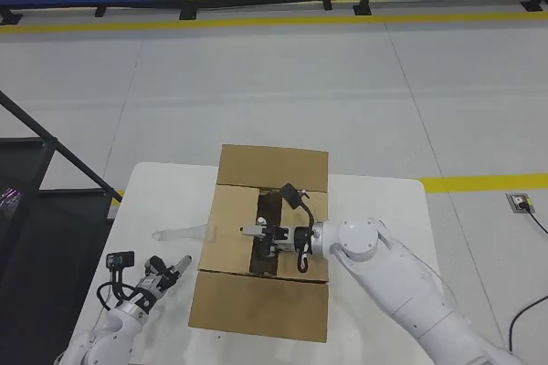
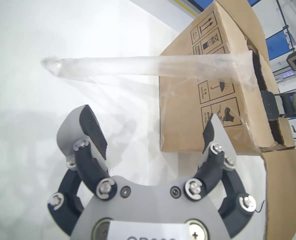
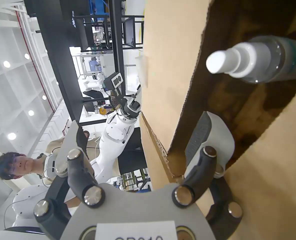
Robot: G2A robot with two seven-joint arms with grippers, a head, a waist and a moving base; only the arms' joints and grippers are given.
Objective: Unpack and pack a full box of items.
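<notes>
Top view shows me the box [image 1: 260, 306] mid-table; inside, the bottle [image 3: 260, 61] stands upright, white cap pointing up, while my right gripper [image 1: 258, 232] straddles a flap edge, fingers wide apart and empty, and the left gripper [image 1: 169, 271], likewise spread, sits at the box's 8 o'clock.

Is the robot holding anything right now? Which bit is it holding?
Nothing is held. The left gripper is open over the table; the right gripper is open at the box, short of the bottle.
</notes>
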